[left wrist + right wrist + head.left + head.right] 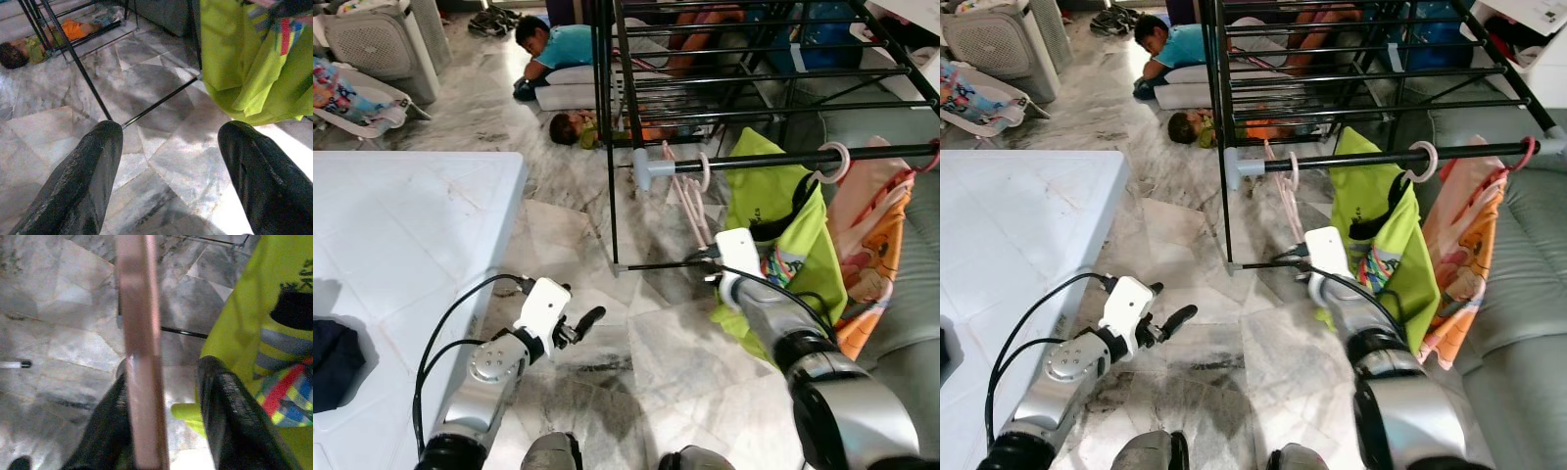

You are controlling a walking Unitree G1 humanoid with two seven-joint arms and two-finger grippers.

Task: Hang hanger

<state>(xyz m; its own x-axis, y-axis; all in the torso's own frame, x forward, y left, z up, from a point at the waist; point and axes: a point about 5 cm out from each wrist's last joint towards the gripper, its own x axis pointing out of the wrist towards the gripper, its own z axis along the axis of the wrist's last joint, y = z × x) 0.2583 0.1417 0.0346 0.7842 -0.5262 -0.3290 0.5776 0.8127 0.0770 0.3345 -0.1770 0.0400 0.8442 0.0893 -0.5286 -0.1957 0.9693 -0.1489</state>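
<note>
Two silver robot arms are seen from above over a grey marble floor. At about 7 o'clock the left gripper is held over the floor beside a white table, its two black fingers spread apart with nothing between them. At about 3 o'clock the right gripper is raised to a pale pink hanger, whose hook is looped over a black rail of a black clothes rack. In the right wrist view the pink bar of the hanger lies against one finger, while the other finger stands apart from it, so the grip is loosened rather than clamped. Just beside it on the same rail a lime-green garment with black trim is hung, bearing dark lettering too small to be read, and next to that an orange and pink printed cloth. At 12 o'clock, beyond the rack, two people are seen lying on the floor.
</note>
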